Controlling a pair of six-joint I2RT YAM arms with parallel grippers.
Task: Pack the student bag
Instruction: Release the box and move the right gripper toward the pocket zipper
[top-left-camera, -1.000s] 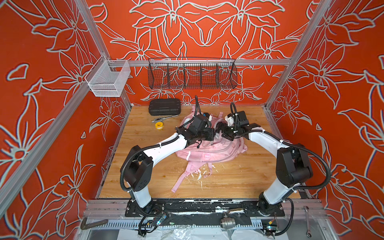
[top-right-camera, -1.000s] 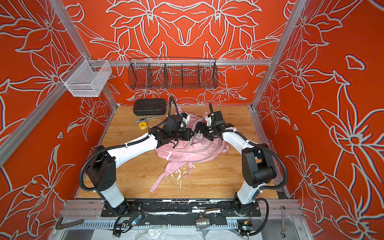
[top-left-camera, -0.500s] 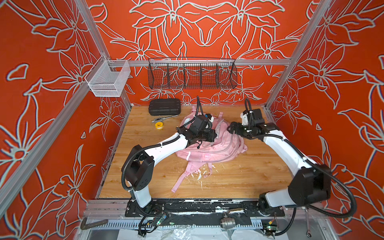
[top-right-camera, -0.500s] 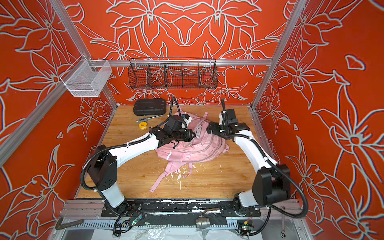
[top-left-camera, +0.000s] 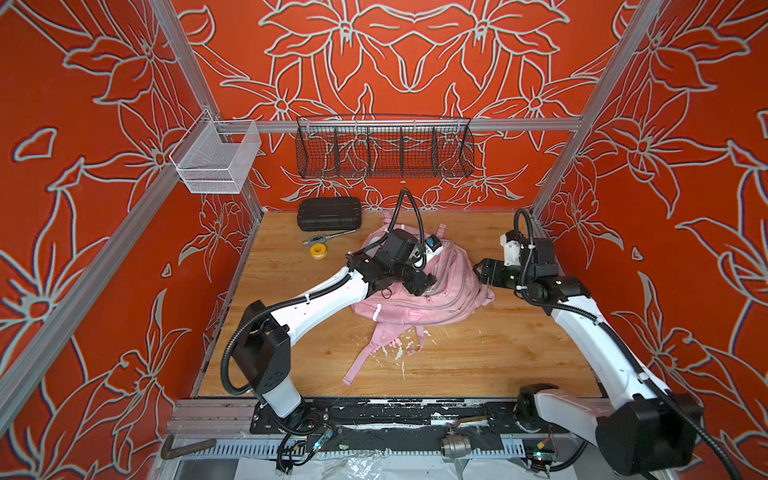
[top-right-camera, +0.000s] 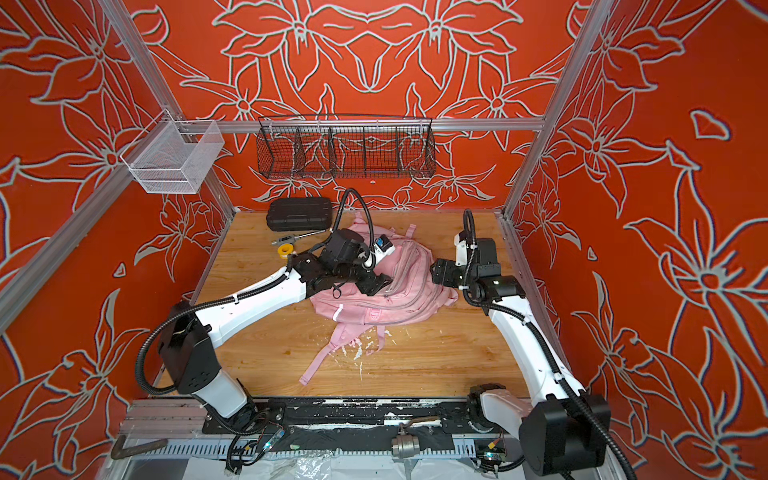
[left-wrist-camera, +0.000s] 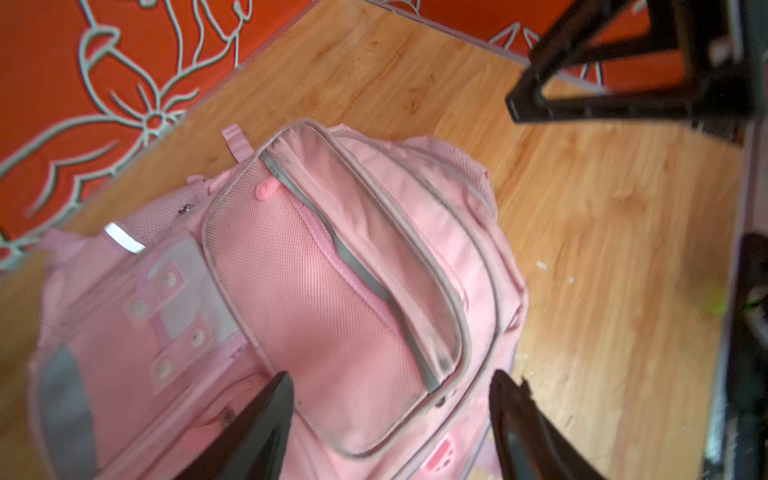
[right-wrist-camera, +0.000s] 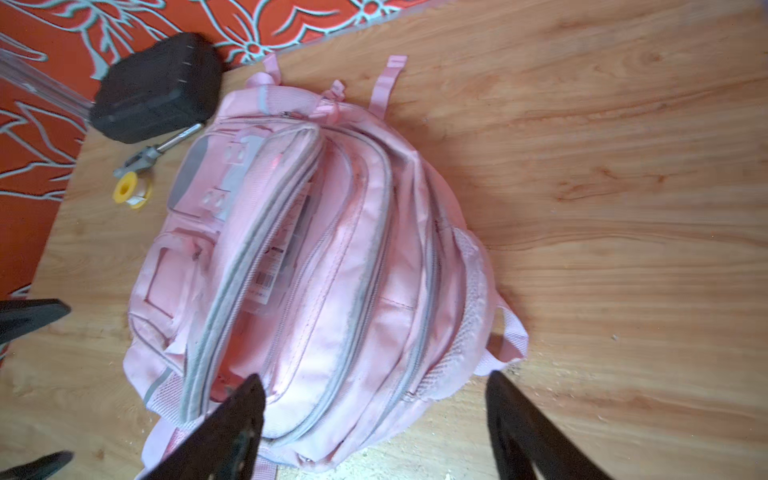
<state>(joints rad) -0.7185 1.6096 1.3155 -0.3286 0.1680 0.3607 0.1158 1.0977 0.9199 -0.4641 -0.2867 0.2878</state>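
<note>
While the student bag (top-left-camera: 419, 305) lies toward the back edge of the bench (top-left-camera: 498, 353), the left gripper (left-wrist-camera: 390, 376) hangs over it and the right gripper (right-wrist-camera: 374, 376) beside it, both spread and empty.

The bag (top-left-camera: 449, 291), soft pale pink with soiled whitish zipper trims, lay slumped front-up on the table (top-left-camera: 498, 353) toward the back, one pocket gaping, straps (top-left-camera: 359, 365) trailing forward.

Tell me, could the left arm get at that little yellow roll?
Probably yes. The yellow roll lies on bare wood on that arm's side, beside the student bag, with nothing on top. The left gripper hangs open and empty over the bag; only a metal tool lies close by.
</note>
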